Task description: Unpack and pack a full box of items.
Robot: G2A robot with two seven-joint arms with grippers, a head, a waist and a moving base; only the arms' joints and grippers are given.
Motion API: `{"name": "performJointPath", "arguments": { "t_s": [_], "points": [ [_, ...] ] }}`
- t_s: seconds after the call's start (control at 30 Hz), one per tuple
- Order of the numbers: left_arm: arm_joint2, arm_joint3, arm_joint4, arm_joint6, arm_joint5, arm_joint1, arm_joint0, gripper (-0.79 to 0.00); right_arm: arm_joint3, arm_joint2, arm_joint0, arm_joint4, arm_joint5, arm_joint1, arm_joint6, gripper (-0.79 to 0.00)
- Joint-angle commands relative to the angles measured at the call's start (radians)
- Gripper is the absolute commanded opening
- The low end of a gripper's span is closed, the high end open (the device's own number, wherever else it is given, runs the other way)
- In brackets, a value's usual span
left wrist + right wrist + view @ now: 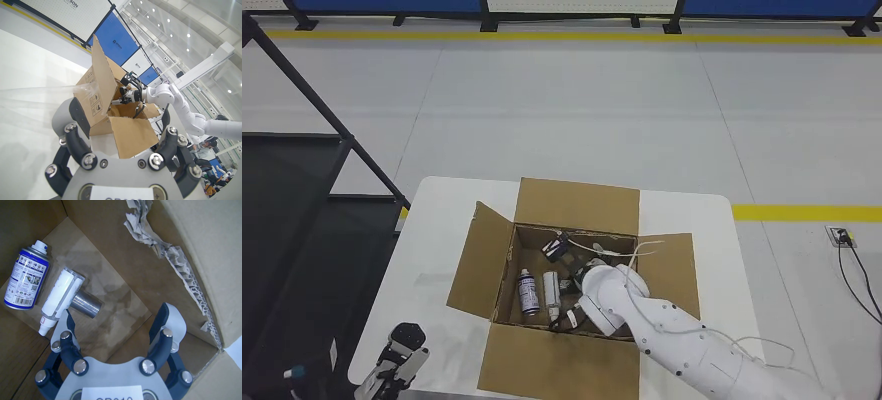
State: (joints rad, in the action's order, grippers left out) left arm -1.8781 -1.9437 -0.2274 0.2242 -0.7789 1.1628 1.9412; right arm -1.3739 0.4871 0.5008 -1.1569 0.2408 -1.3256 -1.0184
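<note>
Right hand [117, 313] is down inside the brown cardboard box [577, 205], its dark padded fingers [164, 311] spread wide apart and gripping nothing. The box sits mid-tabletop [692, 215] on a smooth white surface, all four flaps folded out. On the box floor there's a glossy blue spray can [26, 277] with a white cap, lying on its side. Just beside it is a clear plastic bottle [60, 294] with a white label. Touching the bottle is a short brushed-metal cylinder [87, 304]. One inner wall is ripped, showing ragged paper and corrugated ridges [181, 275]. Left hand [121, 108] sits at the tabletop's near left corner, well apart from the box, its fingers wide open and empty.
</note>
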Motion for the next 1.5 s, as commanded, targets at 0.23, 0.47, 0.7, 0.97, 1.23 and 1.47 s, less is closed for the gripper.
{"name": "performJointPath", "arguments": {
  "t_s": [0.23,0.47,0.7,0.97,1.23,1.47],
  "points": [
    [0.016,-0.036,-0.045,-0.008,0.026,0.003,0.0,0.0,0.074,-0.042,-0.037,-0.083,-0.364,-0.006,-0.005,0.0],
    [0.023,-0.042,-0.06,-0.029,0.029,0.006,0.01,0.0,0.152,-0.076,-0.092,-0.063,-0.554,-0.053,-0.028,0.0],
    [-0.004,-0.023,-0.043,-0.083,0.038,0.009,0.017,0.0,0.301,-0.113,-0.145,0.003,-0.625,-0.13,0.007,-0.031],
    [-0.08,0.001,0.04,-0.111,0.009,0.01,0.047,0.0,0.491,-0.144,-0.199,0.057,-0.668,-0.222,0.032,-0.099],
    [-0.093,0.008,0.063,-0.093,0.008,0.011,0.043,0.0,0.621,-0.168,-0.233,0.072,-0.727,-0.295,0.04,-0.2],
    [-0.094,0.011,0.068,-0.088,0.008,0.013,0.037,0.0,0.701,-0.184,-0.248,0.069,-0.748,-0.348,0.05,-0.317]
  ]
}}
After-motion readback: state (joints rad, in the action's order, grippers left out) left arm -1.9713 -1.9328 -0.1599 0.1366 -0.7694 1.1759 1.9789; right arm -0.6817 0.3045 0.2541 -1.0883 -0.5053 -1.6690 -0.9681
